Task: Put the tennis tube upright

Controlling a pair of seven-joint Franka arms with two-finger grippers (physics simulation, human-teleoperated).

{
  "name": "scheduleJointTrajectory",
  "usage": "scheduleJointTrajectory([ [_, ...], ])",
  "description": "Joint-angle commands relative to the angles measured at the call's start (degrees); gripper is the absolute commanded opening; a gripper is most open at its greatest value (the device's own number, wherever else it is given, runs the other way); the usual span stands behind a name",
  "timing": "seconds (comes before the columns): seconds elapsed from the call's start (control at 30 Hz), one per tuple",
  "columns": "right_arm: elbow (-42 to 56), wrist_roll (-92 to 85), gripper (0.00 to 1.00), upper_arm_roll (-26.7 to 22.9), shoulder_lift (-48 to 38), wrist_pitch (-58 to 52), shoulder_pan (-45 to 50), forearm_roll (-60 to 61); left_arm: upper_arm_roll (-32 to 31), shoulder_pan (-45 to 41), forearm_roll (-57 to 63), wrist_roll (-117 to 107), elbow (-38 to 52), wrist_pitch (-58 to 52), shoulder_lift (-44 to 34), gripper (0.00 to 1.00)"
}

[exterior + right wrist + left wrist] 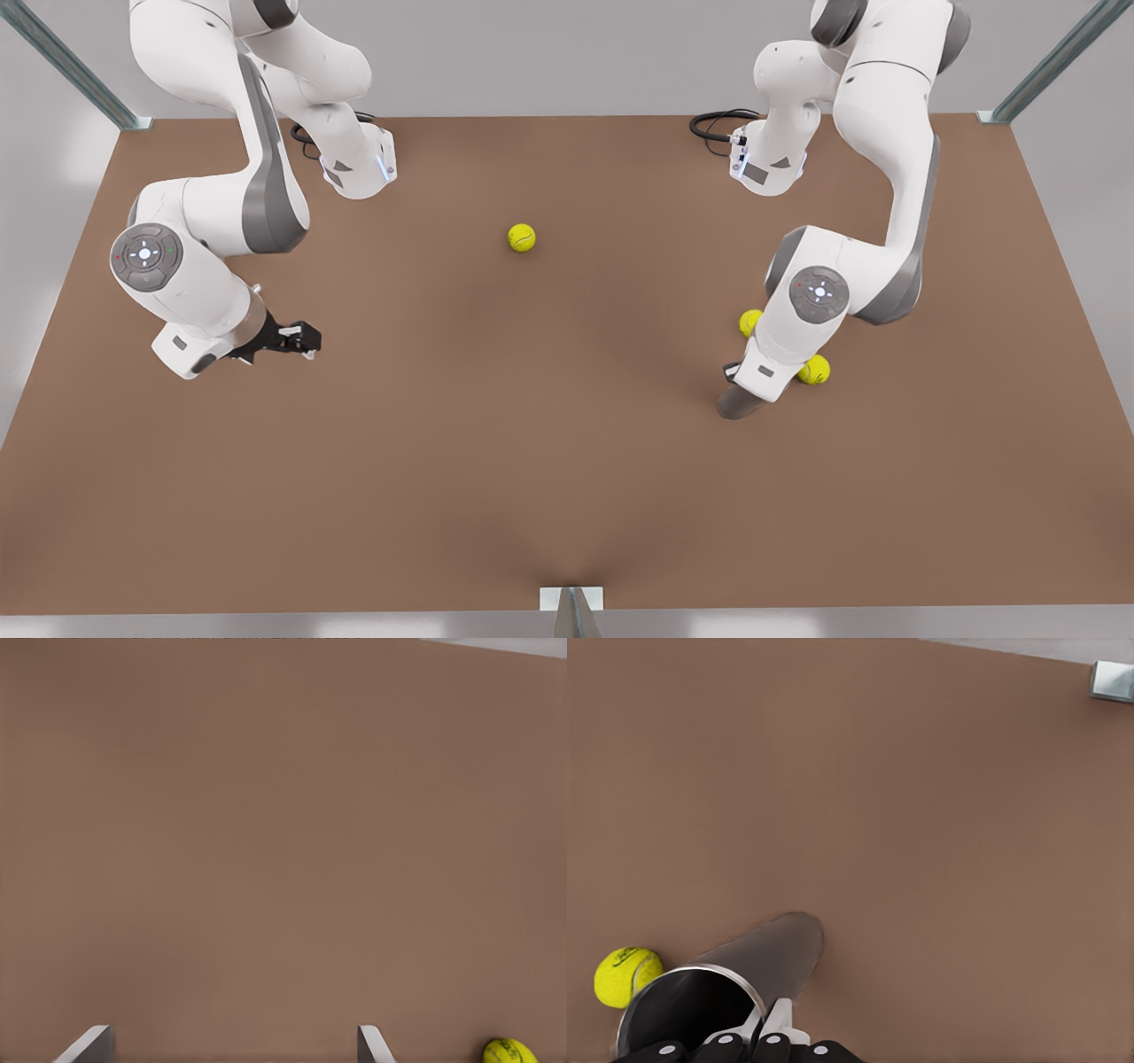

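From the front view I see the long grey metallic tennis tube [740, 400] on the brown tabletop [549, 425] at that view's right, its lower end showing dark beneath the white wrist of the arm there, with the rest hidden behind that wrist; through the left wrist view the tennis tube [757, 961] runs away from the camera toward the tabletop, its hollow silvery-rimmed mouth nearest the lens, and the left claw [762, 1028] sits right at that rim, one pale finger [777, 1017] lying against the outside of the wall by the mouth; I read the claw as pinching the rim, finger to wall; whether the tube stands fully upright or leans I cannot tell; a small yellow-green tennis ball [627, 975] rests just beside the tube's mouth end in that view, and in the front view two such balls [813, 369] lie close on either side of the same wrist, while a third ball [522, 237] lies alone near the tabletop's middle, well apart from both arms; the right claw [297, 339], on the arm at the front view's left, hangs over bare tabletop far from the tube, and the right wrist view shows its two fingertips [89, 1047] spread wide with nothing between them.
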Motion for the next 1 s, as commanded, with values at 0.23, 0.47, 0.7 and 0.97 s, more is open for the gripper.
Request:
scheduleJointTrajectory([
  [0.23, 0.0, 0.04, 1.0, 0.0, 0.0, 0.0, 0.08, 0.0, 0.0, -0.03, -3.39, 0.14, 0.89, -0.05, 0.87, 0.21],
  [0.47, 0.09, 0.3, 1.0, 0.0, 0.0, 0.18, 0.08, 0.0, 0.0, -0.03, -3.31, 0.14, 1.33, -0.05, 1.66, 0.21],
  [0.7, 0.0, 0.39, 1.0, 0.0, 0.17, 0.79, 0.08, 0.0, 0.0, -0.2, -3.22, 0.14, 1.86, -0.14, 1.75, 0.21],
  [0.97, 0.0, 0.39, 1.0, 0.0, 0.35, 0.79, 0.08, 0.0, 0.0, -0.38, -3.13, 0.14, 1.86, -0.32, 1.66, 1.0],
])
